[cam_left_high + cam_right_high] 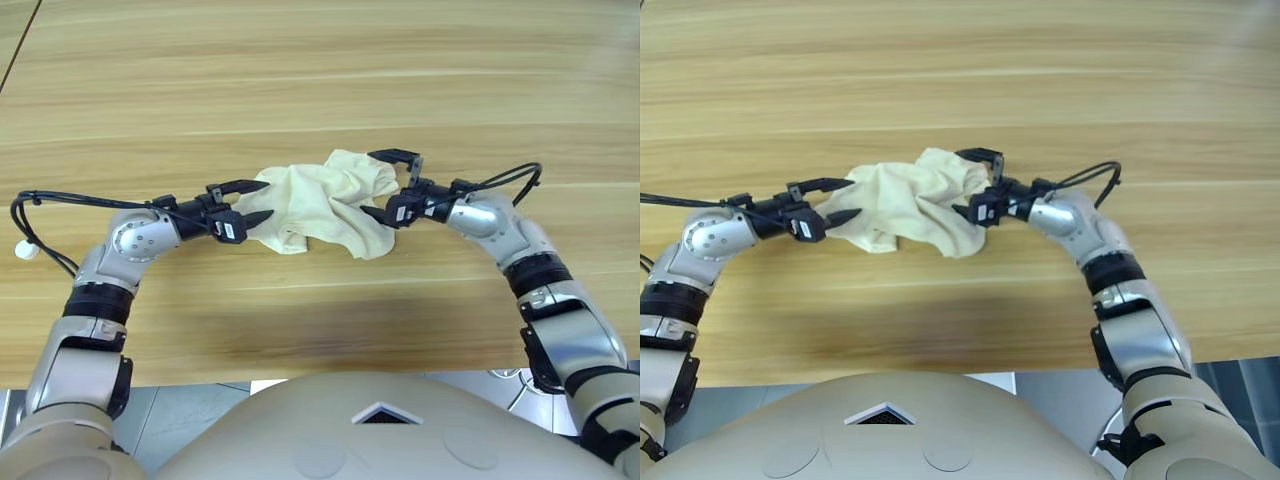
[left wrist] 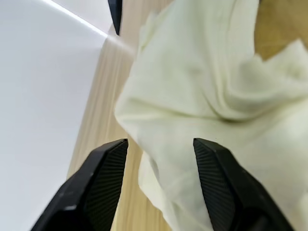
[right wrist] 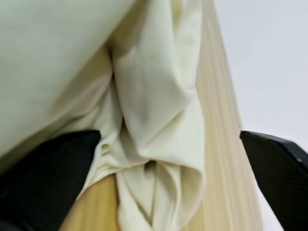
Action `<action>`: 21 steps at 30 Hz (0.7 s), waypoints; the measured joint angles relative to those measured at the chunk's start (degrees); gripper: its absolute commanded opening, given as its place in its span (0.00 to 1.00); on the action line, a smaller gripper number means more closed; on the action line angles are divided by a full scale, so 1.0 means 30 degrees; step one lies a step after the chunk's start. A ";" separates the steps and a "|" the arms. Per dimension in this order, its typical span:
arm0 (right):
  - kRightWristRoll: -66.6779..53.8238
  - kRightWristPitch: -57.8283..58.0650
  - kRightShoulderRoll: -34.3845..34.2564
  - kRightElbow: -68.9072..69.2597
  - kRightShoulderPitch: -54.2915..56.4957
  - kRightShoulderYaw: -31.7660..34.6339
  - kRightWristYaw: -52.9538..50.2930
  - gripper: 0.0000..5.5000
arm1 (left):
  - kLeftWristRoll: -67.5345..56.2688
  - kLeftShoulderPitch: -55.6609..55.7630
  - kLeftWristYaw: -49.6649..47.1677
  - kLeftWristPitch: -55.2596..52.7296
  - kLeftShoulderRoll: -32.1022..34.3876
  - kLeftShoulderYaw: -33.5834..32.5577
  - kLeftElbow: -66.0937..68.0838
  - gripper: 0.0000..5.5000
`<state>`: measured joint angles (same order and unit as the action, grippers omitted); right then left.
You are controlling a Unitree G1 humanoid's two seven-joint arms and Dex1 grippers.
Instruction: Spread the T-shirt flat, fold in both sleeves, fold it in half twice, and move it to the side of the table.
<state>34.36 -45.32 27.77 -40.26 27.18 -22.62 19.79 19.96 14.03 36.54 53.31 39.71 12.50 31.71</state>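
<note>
Light wooden table point(image 1: 320, 80), frame centre: crumpled pale-yellow cloth T-shirt point(image 1: 320, 205) (likely limp, light; pinch outer edges); left gripper point(image 1: 254, 201) and right gripper point(image 1: 390, 185) both spread.

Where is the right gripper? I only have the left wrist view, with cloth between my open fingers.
Observer: The right gripper is at the opposite edge of the T-shirt, on the robot's right.
Operator: Open or shut?
Observer: Open, with the cloth's edge between its fingers.
Operator: Is the shirt spread flat?
Observer: No, it lies in a crumpled heap on the table, between that gripper and the left gripper.
</note>
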 measured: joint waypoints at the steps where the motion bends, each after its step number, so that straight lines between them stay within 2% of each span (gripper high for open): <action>1: 0.0435 0.0175 0.0001 -0.0237 0.0299 -0.0291 -0.0422 0.97 | 0.0238 -0.0028 -0.0020 0.0004 0.0078 0.0205 0.0237 0.46; 6: 0.0900 0.0313 0.0123 -0.0343 0.0492 -0.1275 -0.1336 0.97 | 0.1963 0.0633 -0.1096 -0.0274 0.0708 0.1273 0.2073 0.46; 12: 0.0969 0.0422 0.0504 -0.0323 0.0616 -0.2054 -0.1880 0.97 | 0.2666 0.1394 -0.1311 -0.0304 0.1595 0.2640 0.2266 0.46; 18: 0.1384 0.1062 0.2717 -0.0747 0.1136 -0.2326 -0.2415 0.97 | 0.4100 0.2143 -0.1888 -0.1584 0.4308 0.2986 0.2998 0.46; 21: 0.1494 0.1637 0.4517 -0.0998 0.1195 -0.1973 -0.2400 0.97 | 0.4126 0.1751 -0.2058 -0.2052 0.5410 0.2840 0.2723 0.46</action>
<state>38.84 -40.41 41.32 -43.26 30.77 -28.53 12.59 32.33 19.29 30.36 47.15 55.95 21.02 39.88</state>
